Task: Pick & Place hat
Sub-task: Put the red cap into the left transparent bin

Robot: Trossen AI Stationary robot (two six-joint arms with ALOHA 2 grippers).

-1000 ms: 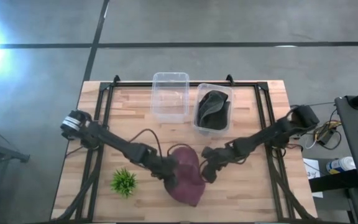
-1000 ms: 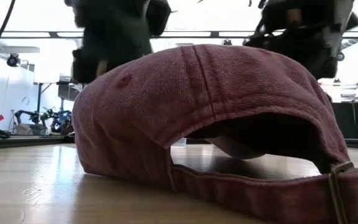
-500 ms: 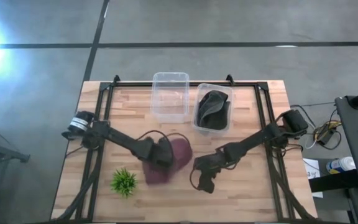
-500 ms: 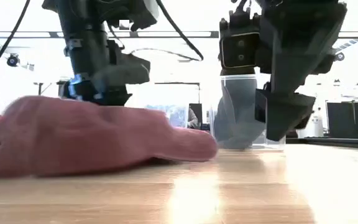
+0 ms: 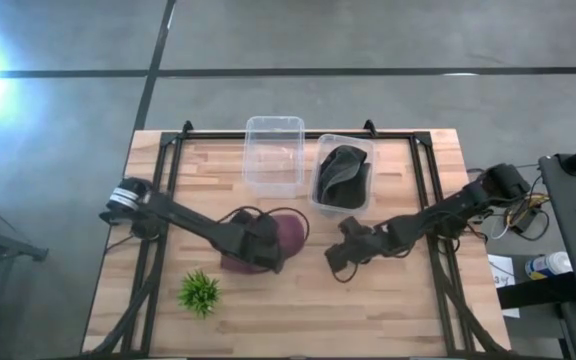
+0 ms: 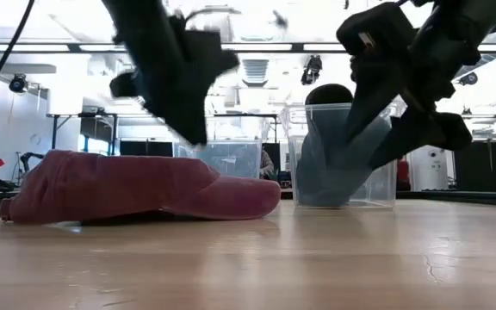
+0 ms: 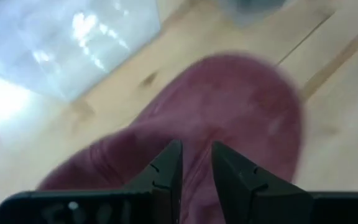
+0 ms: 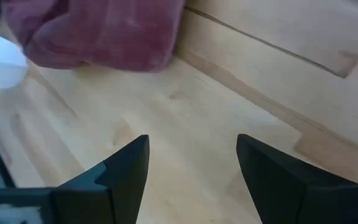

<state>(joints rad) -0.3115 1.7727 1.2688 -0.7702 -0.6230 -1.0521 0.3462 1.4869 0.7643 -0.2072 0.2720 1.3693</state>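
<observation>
A maroon cap (image 5: 286, 232) lies flat on the wood table, left of centre, its underside on the boards and its brim toward the table's right (image 6: 136, 185). My left gripper (image 5: 261, 254) hovers just above its crown (image 7: 241, 106), fingers a narrow gap apart with nothing between them; the low view shows its tips (image 6: 195, 129) clear of the cloth. My right gripper (image 5: 340, 264) hangs part open over bare wood to the cap's right (image 8: 191, 168), with the cap (image 8: 104, 31) ahead of it.
Two clear bins stand at the table's far side: an empty one (image 5: 273, 125) and, to its right, one (image 5: 345, 138) holding a dark cap (image 5: 343, 175). A small green plant (image 5: 200, 292) sits near the near-left corner. Bare wood lies along the near edge and right side.
My left gripper dragged the maroon cap from the near middle of the table toward the far-left; the cap went from standing domed to lying flat. The gripper now hovers just above it. My right gripper drew away from the cap, toward the table's far side.
</observation>
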